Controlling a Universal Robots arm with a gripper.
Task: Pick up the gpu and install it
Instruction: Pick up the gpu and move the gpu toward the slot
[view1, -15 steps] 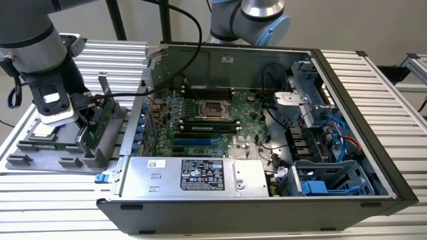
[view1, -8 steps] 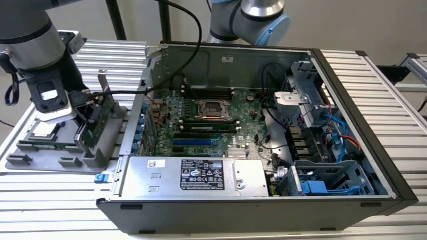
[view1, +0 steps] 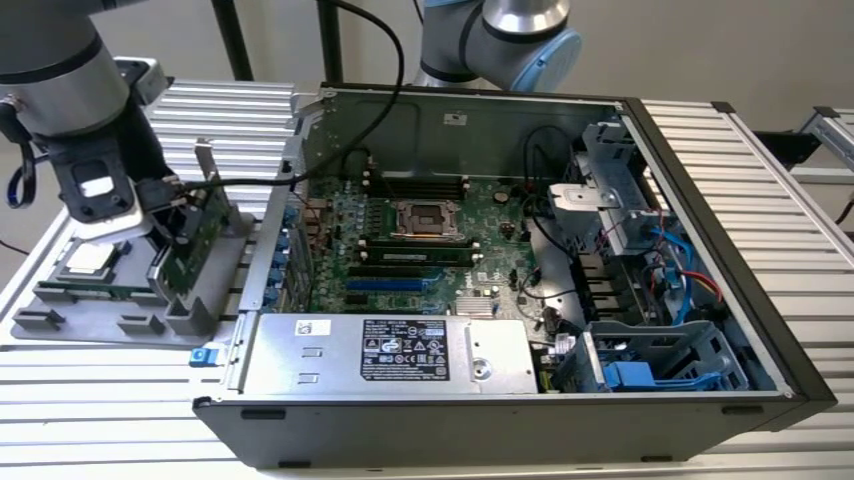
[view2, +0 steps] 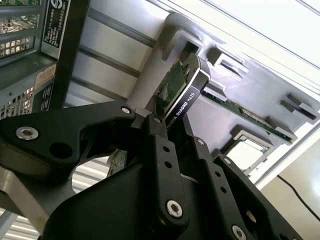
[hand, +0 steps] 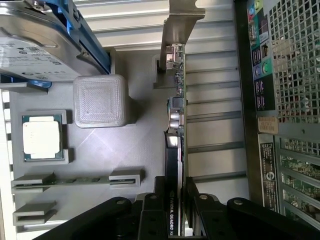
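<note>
Thin green-and-black gpu card (hand: 177, 117), edge-up in grey plastic tray (hand: 142, 142), is clamped by tool (hand: 176, 194); long axis extends straight from it.

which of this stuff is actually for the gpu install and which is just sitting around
For the job: thin green-and-black gpu card with silver end bracket, black hand shut on it, open black computer case, green motherboard.
Lying about: silver hard drive in blue frame, square silver processor chip, narrow green memory stick, grey tray.
</note>
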